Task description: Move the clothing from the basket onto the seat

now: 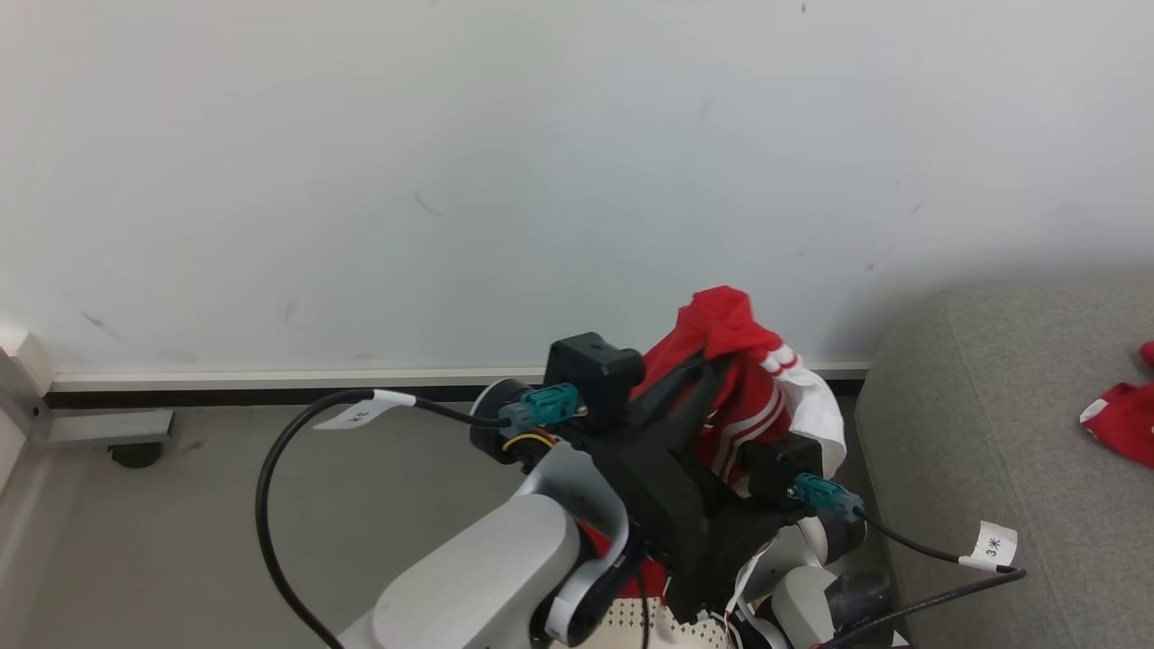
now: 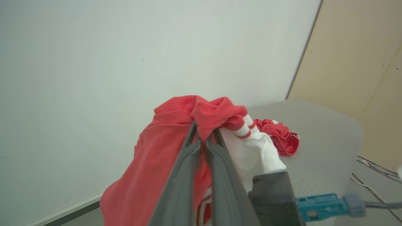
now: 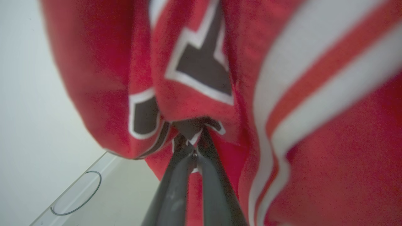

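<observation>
I hold one piece of the clothing [image 1: 726,324], a red garment with white stripes, up in the air in front of the wall with both grippers. My left gripper [image 1: 706,362] [image 2: 203,133] is shut on a bunched red fold at the top, and a white panel hangs to its right. My right gripper [image 3: 192,150] is shut on a lower fold with black-and-white patterning [image 3: 204,62]. The grey seat [image 1: 1001,415] [image 2: 326,138] lies to the right, with a second red garment [image 1: 1122,419] [image 2: 281,136] on it. A cream perforated piece of the basket [image 1: 622,622] shows under my arms.
A pale wall [image 1: 451,180] with a white baseboard stands straight ahead over a grey floor [image 1: 180,541]. A wheeled metal foot [image 1: 126,437] sits at the far left. Black cables with white tags loop from both wrists. A beige panel [image 2: 361,62] rises behind the seat.
</observation>
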